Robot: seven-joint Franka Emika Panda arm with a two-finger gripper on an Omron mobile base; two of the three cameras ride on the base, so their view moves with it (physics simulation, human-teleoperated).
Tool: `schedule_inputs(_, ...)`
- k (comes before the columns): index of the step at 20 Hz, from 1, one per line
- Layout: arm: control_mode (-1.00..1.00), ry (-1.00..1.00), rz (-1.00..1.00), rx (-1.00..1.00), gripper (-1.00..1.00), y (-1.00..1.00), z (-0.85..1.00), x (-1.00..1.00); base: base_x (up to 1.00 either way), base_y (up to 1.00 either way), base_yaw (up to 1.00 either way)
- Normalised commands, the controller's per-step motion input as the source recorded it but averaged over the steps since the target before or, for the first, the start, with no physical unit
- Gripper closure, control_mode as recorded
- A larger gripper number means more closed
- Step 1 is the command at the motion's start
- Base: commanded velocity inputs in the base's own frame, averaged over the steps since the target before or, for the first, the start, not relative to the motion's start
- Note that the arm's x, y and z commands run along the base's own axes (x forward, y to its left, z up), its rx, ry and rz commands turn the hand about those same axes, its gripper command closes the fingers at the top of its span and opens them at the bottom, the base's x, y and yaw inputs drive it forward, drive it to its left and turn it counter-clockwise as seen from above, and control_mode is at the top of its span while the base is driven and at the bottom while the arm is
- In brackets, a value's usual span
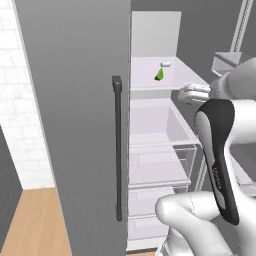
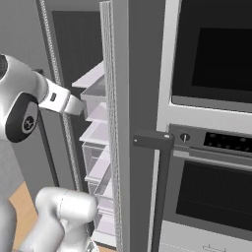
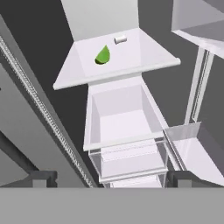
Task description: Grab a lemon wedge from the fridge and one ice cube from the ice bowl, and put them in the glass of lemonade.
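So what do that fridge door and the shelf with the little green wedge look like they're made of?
The fridge door looks like matte grey metal: flat, no glare. Its bar handle seems dark metal or plastic. The shelf under the lemon wedge looks like smooth white plastic, though it is only rendered.

A glossy white robot arm [image 1: 200, 215] of rounded, bulbous links, with black oval joint panels behind its pale pincer [image 1: 189, 93]; small dark finger tips [image 3: 43, 179] finish it.
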Motion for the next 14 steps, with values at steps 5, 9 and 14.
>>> schedule_inputs(5,-1.0,0.02,0.0,0.0,-1.0,-0.14,0.0,0.81,0.0,0.0,0.0)
schedule_inputs(9,-1.0,0.0,0.0,0.0,-1.0,-0.04,0.0,0.77,0.0,0.0,0.0)
schedule_inputs(14,-1.0,0.0,0.0,0.0,-1.0,0.0,0.0,0.7,0.0,0.0,0.0)
